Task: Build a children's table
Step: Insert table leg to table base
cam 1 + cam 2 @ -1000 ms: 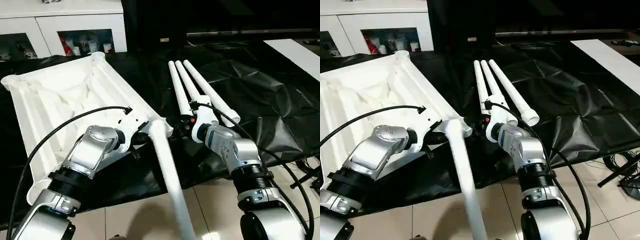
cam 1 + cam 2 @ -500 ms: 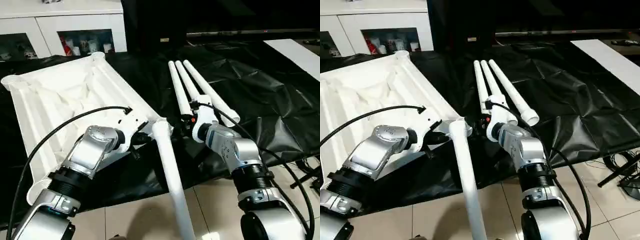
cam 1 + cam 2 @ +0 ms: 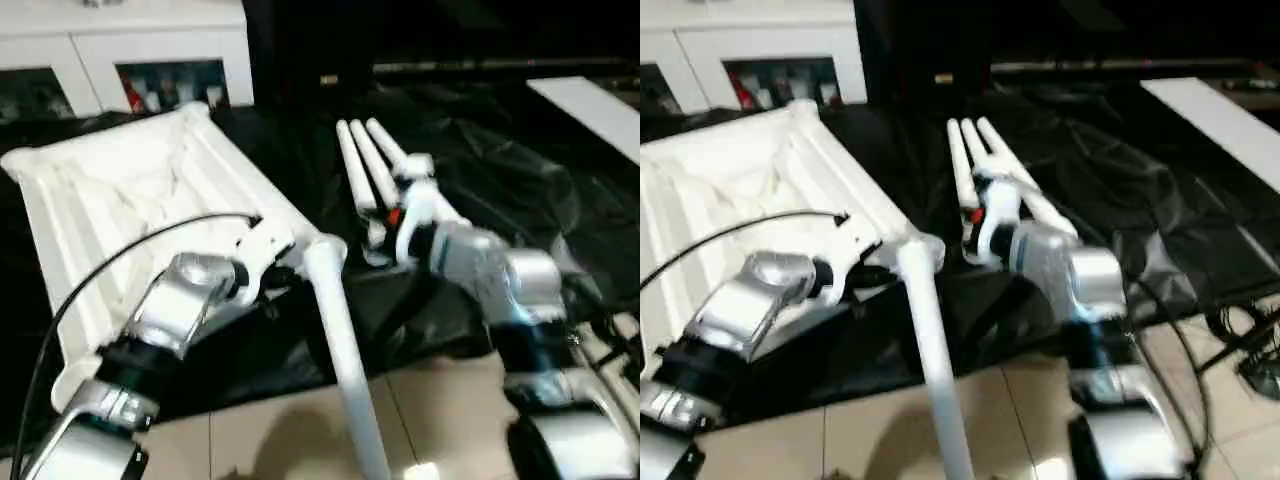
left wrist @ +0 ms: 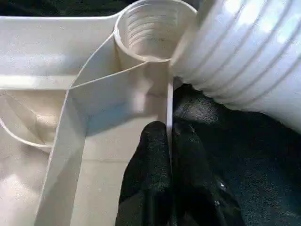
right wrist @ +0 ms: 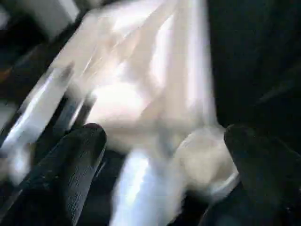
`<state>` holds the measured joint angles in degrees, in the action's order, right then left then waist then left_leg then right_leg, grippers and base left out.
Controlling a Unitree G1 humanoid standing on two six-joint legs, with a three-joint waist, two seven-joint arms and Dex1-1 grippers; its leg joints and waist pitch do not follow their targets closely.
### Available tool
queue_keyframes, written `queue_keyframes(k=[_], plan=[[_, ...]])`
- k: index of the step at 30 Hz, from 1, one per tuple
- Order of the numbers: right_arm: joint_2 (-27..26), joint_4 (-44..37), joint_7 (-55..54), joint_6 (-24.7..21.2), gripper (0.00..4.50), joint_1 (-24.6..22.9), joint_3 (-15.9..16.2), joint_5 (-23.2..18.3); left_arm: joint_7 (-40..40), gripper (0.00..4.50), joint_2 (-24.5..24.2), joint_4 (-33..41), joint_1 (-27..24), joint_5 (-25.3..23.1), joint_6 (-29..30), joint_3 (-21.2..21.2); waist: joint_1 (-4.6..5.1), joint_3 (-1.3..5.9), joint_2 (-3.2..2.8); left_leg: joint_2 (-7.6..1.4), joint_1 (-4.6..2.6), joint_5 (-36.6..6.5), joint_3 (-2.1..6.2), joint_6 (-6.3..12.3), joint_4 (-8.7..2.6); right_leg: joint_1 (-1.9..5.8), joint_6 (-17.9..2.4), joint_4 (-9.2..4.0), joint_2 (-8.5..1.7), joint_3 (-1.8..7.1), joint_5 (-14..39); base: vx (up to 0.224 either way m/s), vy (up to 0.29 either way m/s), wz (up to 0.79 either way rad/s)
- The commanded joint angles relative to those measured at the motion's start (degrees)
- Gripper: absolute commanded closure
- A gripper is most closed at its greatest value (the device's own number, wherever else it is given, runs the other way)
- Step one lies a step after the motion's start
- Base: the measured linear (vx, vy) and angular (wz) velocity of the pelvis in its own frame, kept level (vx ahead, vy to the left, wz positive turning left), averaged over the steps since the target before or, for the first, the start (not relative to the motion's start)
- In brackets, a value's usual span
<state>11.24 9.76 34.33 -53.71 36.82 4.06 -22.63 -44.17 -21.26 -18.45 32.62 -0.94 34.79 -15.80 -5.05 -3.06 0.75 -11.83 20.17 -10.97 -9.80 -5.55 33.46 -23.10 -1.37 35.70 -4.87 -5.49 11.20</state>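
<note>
Black sheet [image 3: 520, 190] under parts; left gripper [image 4: 170, 141] pinching tabletop [image 3: 110, 200] rim; socket [image 4: 153, 28] at twelve o'clock, leg [image 3: 340, 340] at one; right gripper [image 5: 164, 155] spread wide.

The tabletop [image 3: 120, 200] is lying upside down on the left part of the sheet [image 3: 520, 180]. One leg [image 3: 340, 340] is sticking out from its near right corner over the floor [image 3: 300, 440]. Three legs [image 3: 362, 165] are lying side by side to its right. A cabinet [image 3: 130, 50] is standing behind.
</note>
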Motion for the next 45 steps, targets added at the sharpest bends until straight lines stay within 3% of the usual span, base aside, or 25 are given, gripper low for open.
queue_keyframes(k=[1, 5, 13, 22, 23, 26, 28, 42, 43, 45], plan=[[1.7, -2.7, 0.7, -5.0, 0.03, -1.4, 4.1, 0.2, 1.0, 4.50, -0.9, -1.3, -0.7, -1.3, 1.0, -0.3, -0.64, 3.70, 0.04, -1.04, 0.20, -5.5, 0.29, 0.14, -3.82, 3.86, -9.3, -4.06, -3.42, 3.33, 5.9, 0.000, 0.000, 0.00], [2.9, -3.5, -0.6, -8.6, 0.03, -1.6, 6.6, 1.8, 1.0, 4.50, -1.0, -1.1, -0.8, -1.3, 1.1, -0.4, -0.74, 3.63, -0.01, -1.06, 0.24, -6.5, 0.31, -0.98, -3.90, 3.64, -8.5, -4.34, -3.57, 3.39, 9.4, 0.000, 0.000, 0.00], [4.0, -3.0, -2.3, -17.2, 0.03, -1.0, 8.6, 1.7, 0.7, 4.50, -1.4, -0.8, -1.0, -1.3, 1.2, -0.7, -0.85, 3.73, -0.07, -0.99, 0.32, -5.8, 0.33, -1.49, -3.80, 3.71, -8.4, -4.14, -3.52, 3.41, 7.6, 0.000, 0.000, 0.00], [0.6, 2.6, -2.8, -18.1, 0.03, -1.4, 7.6, 0.9, 0.7, 4.50, -1.5, -0.7, -1.0, -1.3, 1.3, -0.7, -0.86, 3.84, 0.02, -1.08, 0.35, -5.2, 0.35, -1.62, -3.77, 3.67, -9.1, -3.93, -3.63, 3.40, 6.6, 0.000, 0.000, 0.00], [0.5, 3.1, -3.3, -18.3, 0.29, -1.1, 7.6, 1.2, 0.7, 4.50, -1.5, -0.5, -1.1, -1.3, 1.3, -0.7, -0.87, 3.83, 0.04, -1.06, 0.36, -4.9, 0.35, -1.77, -3.77, 3.73, -9.1, -3.84, -3.60, 3.41, 6.0, 0.000, 0.000, 0.00], [0.3, 3.7, -3.6, -18.8, 0.41, -0.8, 7.3, 1.3, 0.8, 4.50, -1.6, -0.5, -1.2, -1.2, 1.3, -0.6, -0.87, 3.80, 0.04, -1.01, 0.34, -5.1, 0.31, -1.76, -3.77, 3.74, -8.9, -3.91, -3.62, 3.42, 6.4, 0.000, 0.000, 0.00], [0.2, 4.2, -3.7, -19.3, 0.76, -0.6, 7.2, 1.5, 0.8, 4.50, -1.6, -0.6, -1.2, -1.2, 1.3, -0.6, -0.87, 3.81, 0.13, -1.01, 0.36, -5.2, 0.33, -1.76, -3.80, 3.77, -8.6, -3.95, -3.68, 3.42, 7.3, 0.000, 0.000, 0.00], [-0.9, 8.4, -5.7, -19.5, 1.71, 0.6, 4.4, 1.6, 0.5, 4.50, -2.0, -1.9, -0.5, -1.8, -1.7, -1.1, -0.89, 3.92, 0.16, -0.96, 0.34, -4.8, 0.29, -1.89, -3.71, 3.75, -8.6, -3.86, -3.61, 3.44, 6.3, 0.000, 0.000, 0.00], [-1.2, 8.8, -6.4, -19.3, 1.83, 0.9, 3.1, 1.5, 0.4, 4.03, -2.1, -2.7, -0.1, -2.1, -3.8, -1.2, -0.91, 3.91, 0.16, -0.99, 0.32, -4.7, 0.31, -1.94, -3.74, 3.73, -8.6, -3.86, -3.59, 3.43, 6.3, 0.000, 0.000, 0.00], [-1.4, 9.2, -6.9, -19.0, 2.04, 1.2, 1.7, 1.2, 0.9, 3.92, -1.9, -4.1, 0.7, -2.1, -6.2, -0.7, -0.91, 3.94, 0.05, -1.00, 0.25, -5.3, 0.31, -2.09, -3.74, 3.68, -8.5, -3.90, -3.60, 3.41, 6.7, 0.000, 0.000, 0.00]])
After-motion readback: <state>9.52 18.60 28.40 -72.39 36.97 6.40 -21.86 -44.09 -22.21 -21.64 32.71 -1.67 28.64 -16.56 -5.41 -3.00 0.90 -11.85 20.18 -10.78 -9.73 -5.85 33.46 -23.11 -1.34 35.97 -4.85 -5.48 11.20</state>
